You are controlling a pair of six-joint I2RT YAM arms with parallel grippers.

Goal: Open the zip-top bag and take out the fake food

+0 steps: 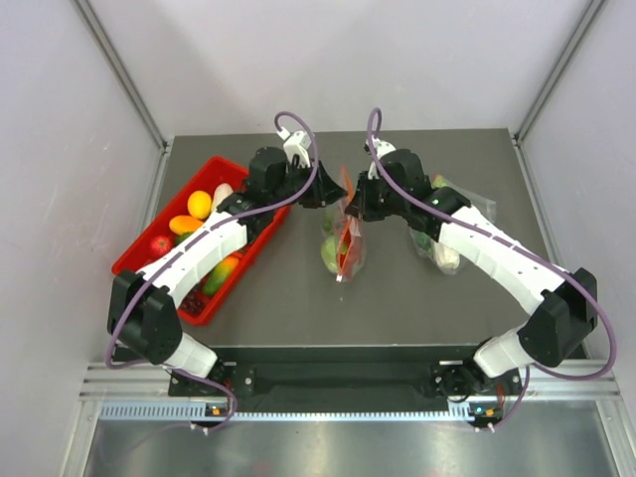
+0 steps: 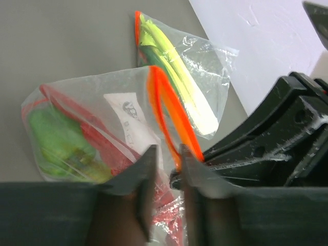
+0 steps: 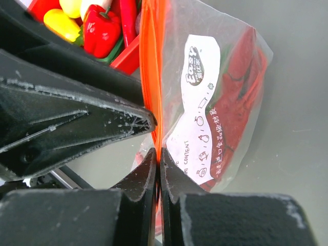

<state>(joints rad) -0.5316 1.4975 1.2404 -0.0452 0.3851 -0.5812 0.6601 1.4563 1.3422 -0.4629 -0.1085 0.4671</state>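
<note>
The zip-top bag (image 1: 343, 243) sits at the middle of the bench (image 1: 288, 298), between the two arms, with its mouth turned towards the far side, where both grippers meet it. It is clear, crinkled plastic with a bright orange zip strip (image 3: 150, 61) along the mouth and a white printed label (image 3: 200, 102) on one face. The fake food (image 2: 61, 138) shows through the film as long red pieces and a pale green lump bunched at the closed end, so nothing is out yet.

The right gripper (image 3: 158, 159) is clenched on the bag at the strip, its fingers almost together with orange plastic between them. The left gripper (image 2: 169, 164) straddles the strip from the other side. A gap shows between its fingers, so whether it truly pinches the lip cannot be told. In the left wrist view the strip runs as two orange lines that part a little, so the mouth looks slightly apart there. Taking one lip each would let the arms pull apart and peel the seal, which seems to be the reason for this face-to-face hold.

A second clear bag (image 2: 179, 66) with yellow-green contents lies just beyond. A red tray (image 1: 141, 237) of toy fruit stands to the left.
</note>
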